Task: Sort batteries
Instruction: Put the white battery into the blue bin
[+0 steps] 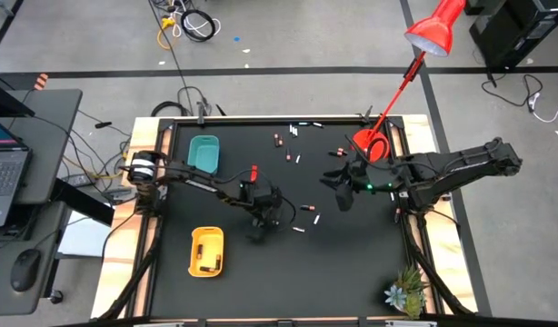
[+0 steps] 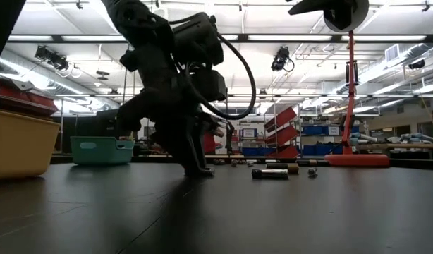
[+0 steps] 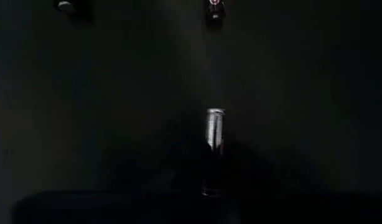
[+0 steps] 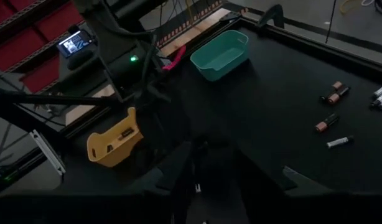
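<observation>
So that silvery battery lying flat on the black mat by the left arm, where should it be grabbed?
Around the middle of its barrel, from straight above. The battery lies flat on the mat, a thin round cylinder with bare mat along both long sides, so the left gripper could probably pinch across it there. Its small ends offer little hold.

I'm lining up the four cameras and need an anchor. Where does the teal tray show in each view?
High view: teal tray, upper left of the black mat.
Low view: far left, beyond the yellow tray.
Left wrist view: not in it.
Right wrist view: upper middle.
Shared landmark: the yellow tray.
</observation>
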### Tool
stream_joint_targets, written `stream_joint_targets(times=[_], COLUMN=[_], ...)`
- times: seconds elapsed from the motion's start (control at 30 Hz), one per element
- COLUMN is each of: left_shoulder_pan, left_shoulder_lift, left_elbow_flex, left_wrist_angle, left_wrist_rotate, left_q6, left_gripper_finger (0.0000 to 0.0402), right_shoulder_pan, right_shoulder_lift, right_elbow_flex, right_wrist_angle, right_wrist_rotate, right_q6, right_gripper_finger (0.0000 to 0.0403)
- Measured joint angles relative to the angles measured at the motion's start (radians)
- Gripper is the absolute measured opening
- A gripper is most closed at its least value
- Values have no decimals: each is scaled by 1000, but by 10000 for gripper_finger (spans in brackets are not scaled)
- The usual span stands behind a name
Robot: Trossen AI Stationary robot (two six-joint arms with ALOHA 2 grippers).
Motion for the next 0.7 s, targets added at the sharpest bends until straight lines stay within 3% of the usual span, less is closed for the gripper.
stream_joint_targets(times=[0.1,0.43,0.7], left_shoulder_pan=[-8,-19,42], left_shoulder_lift=[1,-48,-267], left_elbow_flex=[-1,64,-44], left_wrist_angle=[-9,-182,-272], left_wrist_rotate=[-42,-104,-195], left_q6=[-5,-93,-190], left_gripper_finger=[21,19,19], right_shoulder_pan=[0,-13,-18], right_shoulder_lift=[0,0,0], right_elbow_flex=[0,0,0], right_wrist_angle=[-6,-24,-22], right_wrist_rotate=[2,14,57], right_q6=[0,-29,-70], right_gripper_finger=[127,127,127])
